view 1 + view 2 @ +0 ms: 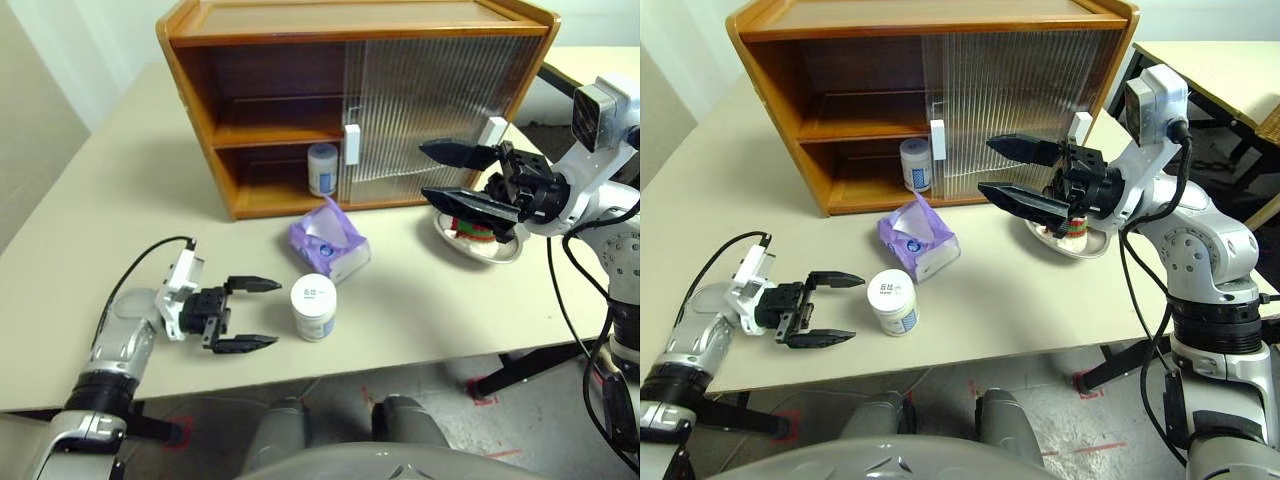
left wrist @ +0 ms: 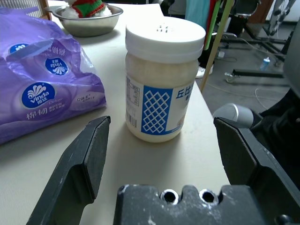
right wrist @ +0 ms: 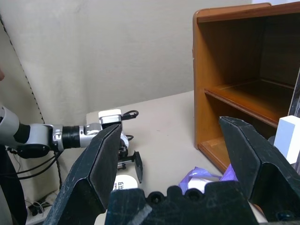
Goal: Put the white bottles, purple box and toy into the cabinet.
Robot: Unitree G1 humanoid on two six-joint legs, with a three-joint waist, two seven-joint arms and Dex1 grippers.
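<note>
One white bottle (image 1: 314, 307) stands on the table just right of my left gripper (image 1: 276, 313), which is open and level, its fingers pointing at the bottle without touching it. The other white bottle (image 1: 322, 168) stands in the cabinet's (image 1: 260, 120) lower left compartment. Between them on the table lies the purple box (image 1: 330, 243). The toy (image 1: 1072, 228) sits in a steel dish, mostly hidden behind my right gripper (image 1: 424, 171). That gripper hangs open and empty above the table, in front of the cabinet's ribbed door.
The steel dish (image 1: 500, 250) rests at the right, in front of the cabinet. Both ribbed sliding doors (image 1: 430, 110) cover the cabinet's right half, leaving the left half open. The table's front edge (image 1: 400, 360) runs close in front of the near bottle.
</note>
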